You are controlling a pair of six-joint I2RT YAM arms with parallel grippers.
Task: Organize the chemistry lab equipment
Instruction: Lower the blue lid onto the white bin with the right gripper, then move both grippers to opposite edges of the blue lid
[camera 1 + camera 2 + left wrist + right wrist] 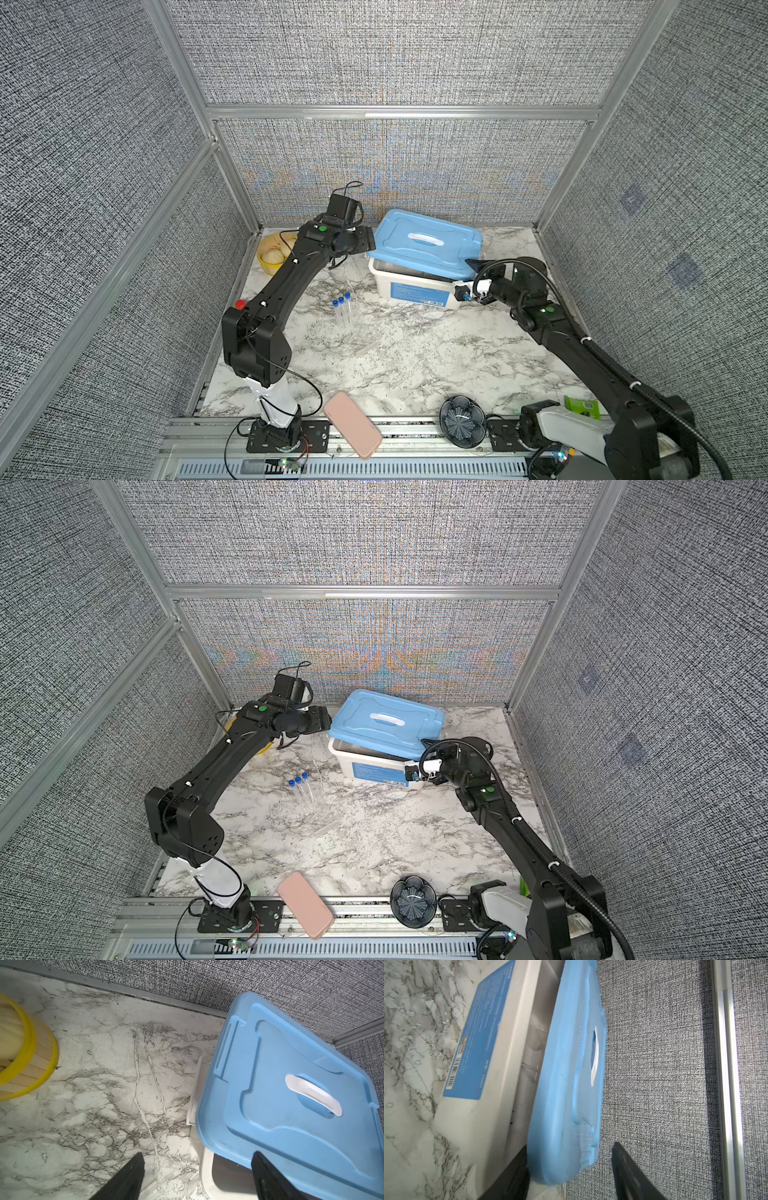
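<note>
Evidently incomplete: three slim clear blue-capped tubes (342,309) lie on the marble surface (415,361), outside the white plastic box (415,293). Both the left end effector (197,1155) and right end effector (569,1147) stand open, empty, flanking the tilted blue lid (428,245).

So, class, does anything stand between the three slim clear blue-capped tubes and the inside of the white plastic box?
Yes: the light blue plastic lid lies askew on the white box, covering most of its opening.
</note>
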